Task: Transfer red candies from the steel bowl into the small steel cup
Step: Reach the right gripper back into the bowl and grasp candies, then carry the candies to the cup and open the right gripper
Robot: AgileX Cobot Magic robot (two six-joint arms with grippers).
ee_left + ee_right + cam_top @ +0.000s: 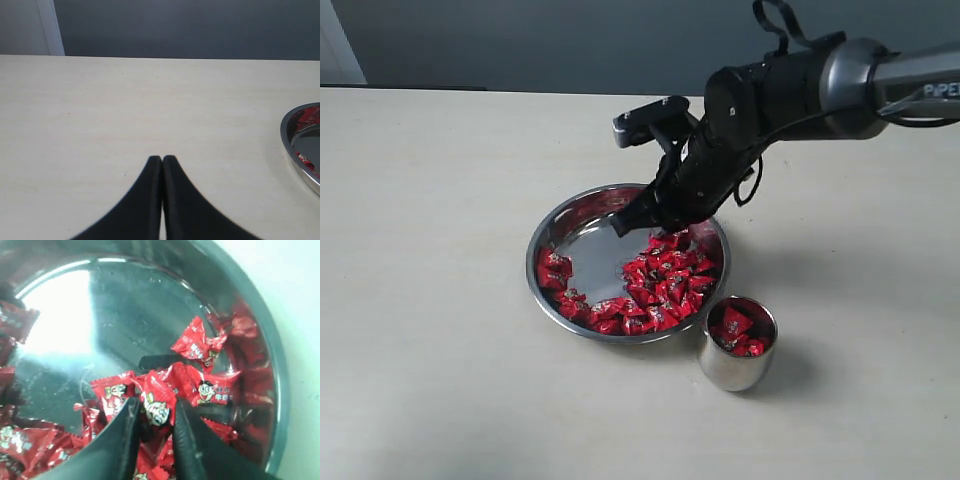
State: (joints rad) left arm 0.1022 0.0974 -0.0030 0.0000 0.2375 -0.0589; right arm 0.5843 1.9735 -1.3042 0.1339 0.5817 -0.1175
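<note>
The steel bowl point(548, 235) sits mid-table with a heap of red candies point(665, 285) filling its near and right side. My right gripper point(638, 222) reaches down into the bowl's far side. In the right wrist view its two black fingers point(125, 435) press on either side of one red candy point(159, 405) at the top of the pile, over other red candies. The small steel cup point(732, 368) stands just right of the bowl's near rim and holds a few red candies point(734, 325). My left gripper point(162, 159) is shut and empty over bare table, with the bowl's rim point(289, 142) off to its side.
The pale table point(440, 200) spreads around the bowl and cup. A dark wall point(570, 40) runs behind the far edge. The right arm point(800, 90) crosses above the bowl's far right rim.
</note>
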